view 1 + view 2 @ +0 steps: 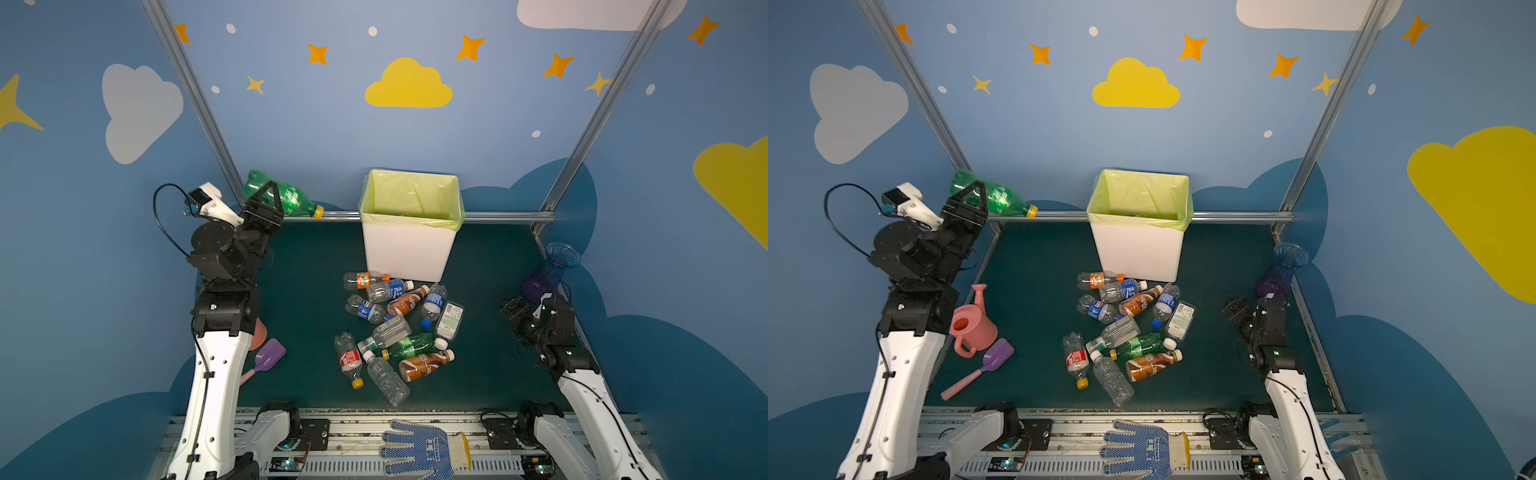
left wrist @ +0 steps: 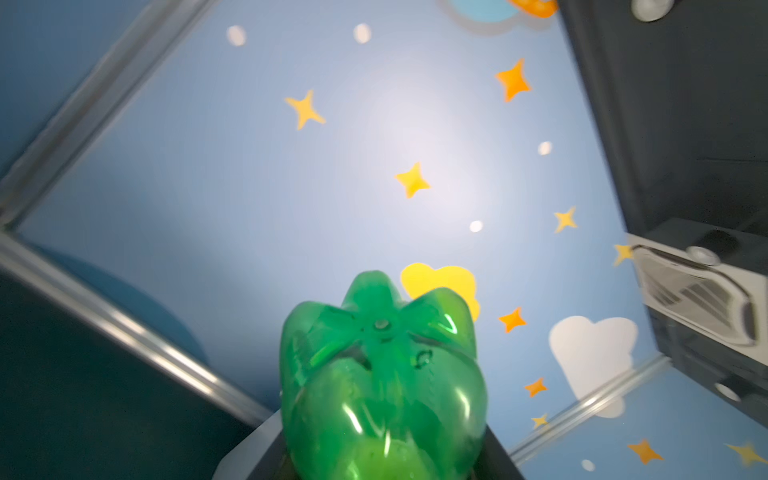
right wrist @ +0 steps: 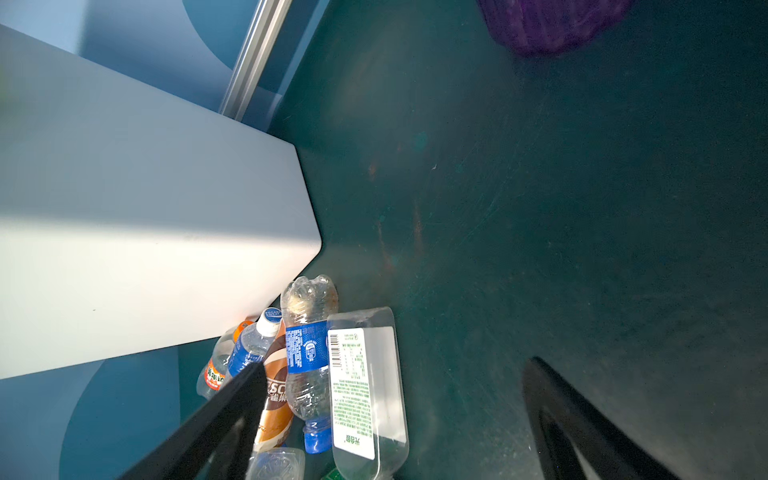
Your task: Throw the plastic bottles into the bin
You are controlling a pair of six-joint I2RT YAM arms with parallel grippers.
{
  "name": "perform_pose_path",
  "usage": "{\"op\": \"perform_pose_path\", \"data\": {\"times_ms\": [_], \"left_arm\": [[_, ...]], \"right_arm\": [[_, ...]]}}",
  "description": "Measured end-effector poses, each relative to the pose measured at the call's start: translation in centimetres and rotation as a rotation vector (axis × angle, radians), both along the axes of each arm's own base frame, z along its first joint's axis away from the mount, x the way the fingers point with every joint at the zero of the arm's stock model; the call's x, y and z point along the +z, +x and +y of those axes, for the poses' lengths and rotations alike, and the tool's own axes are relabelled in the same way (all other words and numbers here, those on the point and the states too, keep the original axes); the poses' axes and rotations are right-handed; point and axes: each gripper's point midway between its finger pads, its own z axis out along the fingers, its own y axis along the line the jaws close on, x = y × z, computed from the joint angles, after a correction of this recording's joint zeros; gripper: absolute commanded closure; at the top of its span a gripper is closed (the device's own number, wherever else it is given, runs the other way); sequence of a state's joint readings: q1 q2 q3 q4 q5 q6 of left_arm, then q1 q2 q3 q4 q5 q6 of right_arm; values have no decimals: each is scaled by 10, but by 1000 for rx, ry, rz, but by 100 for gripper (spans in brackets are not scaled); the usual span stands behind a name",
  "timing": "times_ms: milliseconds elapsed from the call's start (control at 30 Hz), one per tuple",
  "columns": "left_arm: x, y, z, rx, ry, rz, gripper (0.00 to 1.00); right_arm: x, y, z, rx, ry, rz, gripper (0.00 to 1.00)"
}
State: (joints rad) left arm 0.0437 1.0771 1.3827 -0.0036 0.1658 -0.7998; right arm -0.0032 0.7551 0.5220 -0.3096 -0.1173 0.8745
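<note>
Currently: left jaws clamped across the middle of the green bottle [image 1: 291,199], held high at the far-left corner. It is well left of the bin [image 1: 409,253] and, as I judge it, about level with the rim. The bottle lies near horizontal, yellow cap [image 1: 318,212] toward the bin. In the left wrist view only its base [image 2: 382,374] shows, slightly blurred.

Step in hand, as I read it: carry across and drop.
- Draw the base away from the wall and corner post [image 1: 195,104] first; both look close behind it.
- Swing right without losing height. The yellow-green bag [image 1: 453,224] folds loosely over the rim and would likely catch a low cap.
- Stop over the middle of the opening, tip the cap down, then part the jaws.
- Add no squeeze. A thin bottle like this probably dents and could squirt out sideways.

Around:
- Pile of bottles [image 1: 395,328], about 11 by my count, lies on the tabletop [image 1: 490,365] in front of the bin, the nearest 2 almost touching its wall. Nothing shows inside the bin from these views.
- Right jaws apart, nothing between them, low over the right side, just beside the ribbed vase [image 1: 548,270]. They point toward the pile and are clear of my path.
- Pink watering can [image 1: 971,326] and purple scoop [image 1: 998,355] sit beneath my left arm; neither goes in the bin.
- Work glove [image 1: 419,451] lies on the front frame, out of play.
</note>
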Motion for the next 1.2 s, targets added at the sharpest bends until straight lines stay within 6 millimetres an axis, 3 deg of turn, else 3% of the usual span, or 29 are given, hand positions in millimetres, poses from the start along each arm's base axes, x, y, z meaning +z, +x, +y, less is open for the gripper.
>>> {"op": "perform_pose_path", "data": {"times_ms": [100,200,367,400,433,533,667,800,900,967,1033,1100,1200], "left_arm": [[31,23,-23,-86,16,-76,51],[34,70,-75,-218,54,-71,46],[-22,170,-188,-454,156,110,23],[-30,182,-203,-482,174,136,16],[-40,193,-218,-510,201,167,3],[-53,196,-235,-535,264,223,0],[-19,162,-229,-520,322,172,0],[26,101,-207,-488,344,65,0],[28,64,-185,-432,342,23,0],[9,54,-172,-384,347,43,0],[-29,54,-158,-339,355,115,0],[-79,61,-141,-302,355,219,0],[-167,68,-101,-225,333,420,0]], "right_arm": [[7,-2,-3,-11,2,-26,6],[12,-3,-3,-7,8,-45,6],[6,-3,5,42,23,-19,6],[4,-4,6,49,22,-9,6],[1,-5,7,56,20,3,6],[0,-10,7,67,9,13,6],[9,-12,6,65,2,-24,6],[7,-13,7,70,8,-18,6],[-1,-15,9,79,18,3,6],[-1,-15,11,91,26,3,6],[1,-14,15,108,35,-4,6],[2,-14,20,129,40,-8,7],[4,-12,37,193,39,-3,7]]}}
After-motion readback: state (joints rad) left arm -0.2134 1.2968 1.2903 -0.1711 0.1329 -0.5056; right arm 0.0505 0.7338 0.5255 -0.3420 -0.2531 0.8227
